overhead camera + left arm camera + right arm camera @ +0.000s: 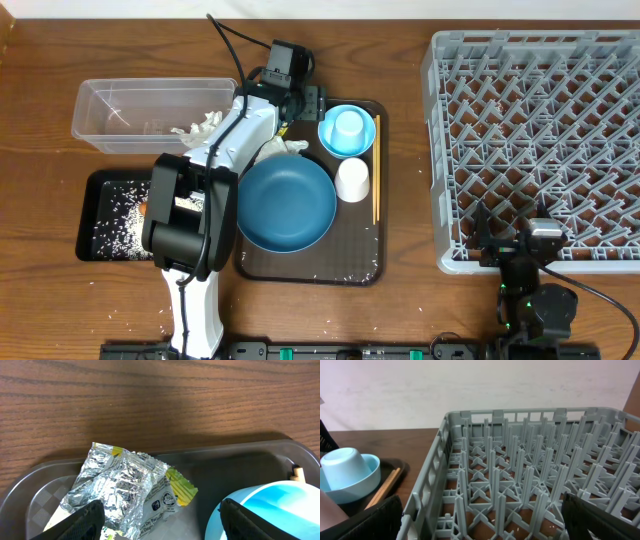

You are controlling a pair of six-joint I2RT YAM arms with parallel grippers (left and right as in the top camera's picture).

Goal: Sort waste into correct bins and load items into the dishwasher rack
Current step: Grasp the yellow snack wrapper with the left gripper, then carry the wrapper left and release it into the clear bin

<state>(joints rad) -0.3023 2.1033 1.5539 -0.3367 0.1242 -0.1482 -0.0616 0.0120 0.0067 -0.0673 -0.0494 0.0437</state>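
Observation:
In the left wrist view my left gripper (165, 522) is open, its fingers straddling the silver, yellow-green snack wrapper (125, 485), which lies in a far corner of the brown tray. From overhead the gripper (300, 105) hides the wrapper. The light-blue cup (348, 125) sits upside down in the light-blue bowl (332, 140). On the tray are also the blue plate (287, 203), the white cup (352, 180) and the chopsticks (375, 170). My right gripper (485, 520) is open and empty over the grey rack's (540, 140) front edge.
The clear tub (110, 105) holds crumpled tissue (205, 125). The black tray (95, 235) holds rice and an orange carrot (143, 208). A whitish crumpled piece (285, 148) lies by the plate. Rice grains dot the black tray.

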